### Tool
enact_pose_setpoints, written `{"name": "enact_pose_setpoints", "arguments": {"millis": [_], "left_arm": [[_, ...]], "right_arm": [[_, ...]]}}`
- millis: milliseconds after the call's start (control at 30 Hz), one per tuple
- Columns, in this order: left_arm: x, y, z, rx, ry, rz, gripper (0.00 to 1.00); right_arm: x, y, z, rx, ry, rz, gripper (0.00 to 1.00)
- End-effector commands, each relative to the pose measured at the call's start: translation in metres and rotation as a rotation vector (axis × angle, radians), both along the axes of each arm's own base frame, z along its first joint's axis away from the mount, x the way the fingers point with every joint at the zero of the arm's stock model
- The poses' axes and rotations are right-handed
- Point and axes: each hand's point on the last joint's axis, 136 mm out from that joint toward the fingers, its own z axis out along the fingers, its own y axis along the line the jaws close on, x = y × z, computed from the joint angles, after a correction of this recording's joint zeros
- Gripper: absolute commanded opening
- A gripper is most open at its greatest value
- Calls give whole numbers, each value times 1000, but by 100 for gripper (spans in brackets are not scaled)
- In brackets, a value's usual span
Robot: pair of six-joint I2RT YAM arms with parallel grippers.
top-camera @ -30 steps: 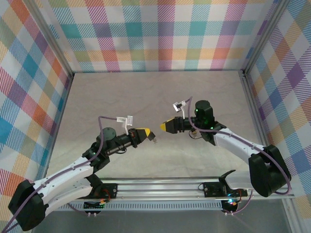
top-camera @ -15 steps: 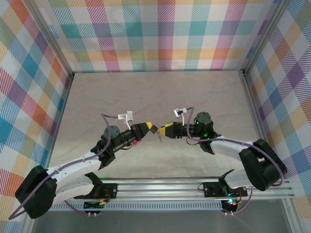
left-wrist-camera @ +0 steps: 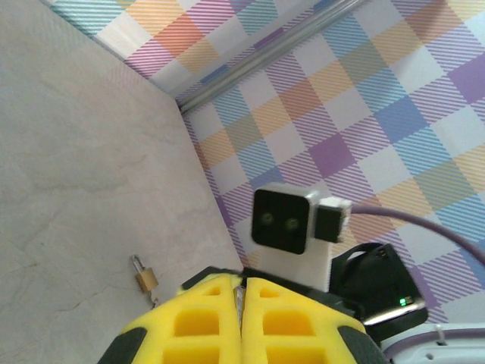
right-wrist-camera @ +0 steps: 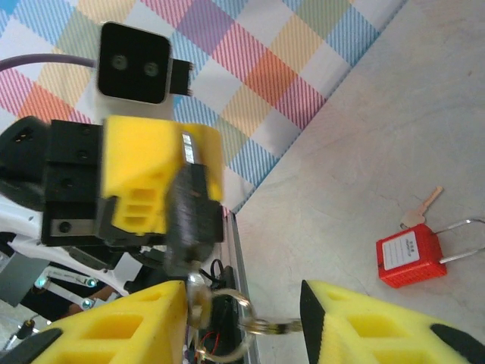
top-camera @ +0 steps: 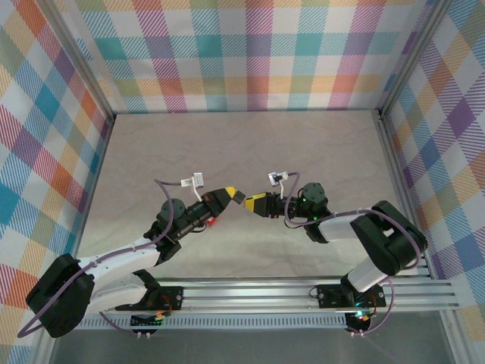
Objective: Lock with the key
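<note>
The key [right-wrist-camera: 198, 297] hangs at the underside of a black lock [right-wrist-camera: 188, 220], with its top touching the lock. You cannot tell whether it sits in the keyhole. A metal ring [right-wrist-camera: 254, 324] dangles from the key.

Your left fingers [right-wrist-camera: 144, 182] are pressed together and pinch the black lock at their tips. They hold it in the air above the middle of the counter [top-camera: 189, 144]. Your right fingers [right-wrist-camera: 364, 326] are spread wide, one on each side of the key and ring, and they clamp neither. From above, your two arms meet tip to tip near the counter's centre.

A red lock [right-wrist-camera: 408, 255] lies flat on the counter beneath your left arm, its wire shackle pointing away from the body. A second key [right-wrist-camera: 421, 206] lies just beside it. A small brass lock [left-wrist-camera: 145, 277] lies on the counter on its own, near your right arm.
</note>
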Motion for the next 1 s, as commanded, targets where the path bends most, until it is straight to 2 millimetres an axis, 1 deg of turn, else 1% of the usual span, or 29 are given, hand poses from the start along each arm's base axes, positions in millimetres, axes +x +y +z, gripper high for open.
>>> {"name": "enact_pose_setpoints", "arguments": {"millis": [0, 100, 233, 433, 633, 800, 967], "left_arm": [[4, 7, 21, -75, -60, 30, 0], [4, 7, 21, -73, -61, 33, 0], [5, 8, 17, -70, -54, 40, 0], [7, 8, 16, -79, -50, 46, 0], [9, 8, 13, -79, -42, 51, 0], [11, 9, 14, -80, -43, 61, 0], [12, 9, 12, -79, -38, 62, 0]], "right_arm": [[1, 0, 19, 76, -52, -4, 43], [2, 1, 20, 78, -54, -9, 43], [0, -2, 27, 88, -78, -17, 42], [-2, 2, 26, 87, -72, 3, 37], [-7, 4, 37, 104, -99, 30, 32], [-9, 8, 35, 101, -78, 58, 31], [-10, 8, 36, 103, -81, 57, 26]]}}
